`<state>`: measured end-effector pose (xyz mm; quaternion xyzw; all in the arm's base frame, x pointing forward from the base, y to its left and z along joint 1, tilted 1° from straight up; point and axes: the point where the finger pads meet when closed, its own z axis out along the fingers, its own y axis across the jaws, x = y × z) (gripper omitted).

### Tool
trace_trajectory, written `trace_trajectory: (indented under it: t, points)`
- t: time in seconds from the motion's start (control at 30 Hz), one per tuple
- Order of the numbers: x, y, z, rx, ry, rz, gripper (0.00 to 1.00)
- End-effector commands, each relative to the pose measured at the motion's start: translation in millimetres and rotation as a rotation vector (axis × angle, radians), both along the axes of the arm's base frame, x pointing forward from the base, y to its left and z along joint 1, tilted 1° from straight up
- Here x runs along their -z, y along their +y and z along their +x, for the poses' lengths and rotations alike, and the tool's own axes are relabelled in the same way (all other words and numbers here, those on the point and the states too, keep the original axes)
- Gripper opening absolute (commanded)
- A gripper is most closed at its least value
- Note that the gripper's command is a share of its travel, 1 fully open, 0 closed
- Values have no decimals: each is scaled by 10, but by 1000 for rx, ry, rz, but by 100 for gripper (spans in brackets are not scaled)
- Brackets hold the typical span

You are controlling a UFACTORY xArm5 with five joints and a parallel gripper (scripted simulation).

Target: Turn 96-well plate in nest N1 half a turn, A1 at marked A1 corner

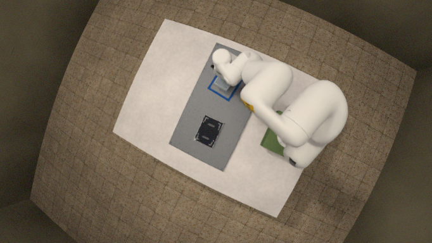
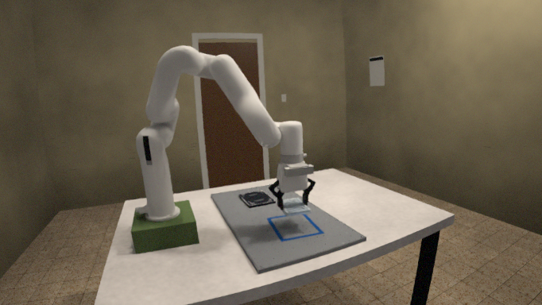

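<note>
1. No words, numbers or brand names can be read in either view.
2. A white sheet [image 2: 377, 71] on the right-hand wall has a dark bar across its top; any print on it is too small to make out.
3. A yellow patch [image 1: 247, 105] on the arm [image 1: 269, 92], seen from above, may be a warning sticker, but nothing on it is legible.
4. The black holder [image 1: 209, 131] carries pale corner marks and two bars, not letters.
</note>
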<state>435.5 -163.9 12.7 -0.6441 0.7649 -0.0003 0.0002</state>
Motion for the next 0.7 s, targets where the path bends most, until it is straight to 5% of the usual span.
trace_trajectory:
  t: [0.0, 0.67]
  points:
    - [-40, -5, 13, 0, 0, -11, 0]
    - [-157, -3, 14, 0, 0, -11, 0]
